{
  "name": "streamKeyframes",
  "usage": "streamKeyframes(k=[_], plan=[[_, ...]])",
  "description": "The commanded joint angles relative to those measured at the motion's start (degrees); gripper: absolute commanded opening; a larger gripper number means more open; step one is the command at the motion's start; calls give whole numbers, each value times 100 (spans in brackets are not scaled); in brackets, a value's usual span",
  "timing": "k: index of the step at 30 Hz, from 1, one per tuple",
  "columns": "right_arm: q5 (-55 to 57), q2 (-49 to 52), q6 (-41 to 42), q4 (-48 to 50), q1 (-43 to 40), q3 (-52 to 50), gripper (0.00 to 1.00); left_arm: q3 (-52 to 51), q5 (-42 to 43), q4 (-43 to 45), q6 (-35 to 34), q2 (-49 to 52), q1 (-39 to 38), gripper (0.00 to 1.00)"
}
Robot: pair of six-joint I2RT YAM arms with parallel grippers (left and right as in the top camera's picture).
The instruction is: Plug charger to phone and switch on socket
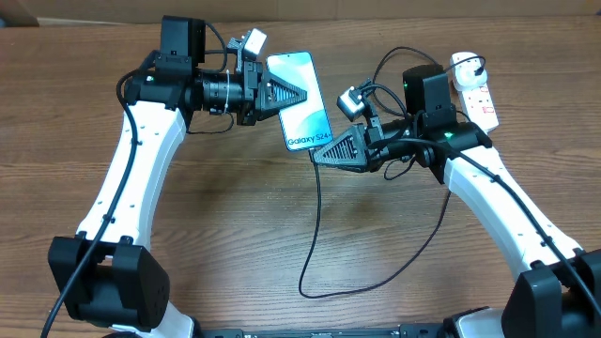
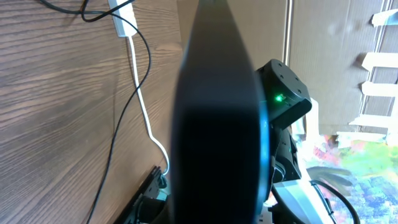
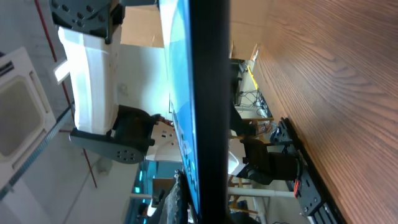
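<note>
My left claw (image 1: 300, 94) is clamped on the phone's (image 1: 308, 120) side edge. My right claw (image 1: 321, 155) is closed on the charger's plug, at the phone's lower edge. The socket (image 1: 477, 90) lies on the tabletop (image 1: 235, 225) beyond my right arm.

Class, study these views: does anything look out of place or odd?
Yes: the phone lies askew, clamped by the left fingers only, while the right fingers hold the charger's plug; whether the charger is plugged in is unclear.
</note>
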Motion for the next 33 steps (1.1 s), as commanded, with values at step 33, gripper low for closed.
streamKeyframes(k=[33], plan=[[1274, -109, 1137, 988, 153, 181, 4, 7, 767, -321, 330, -46, -205, 4]])
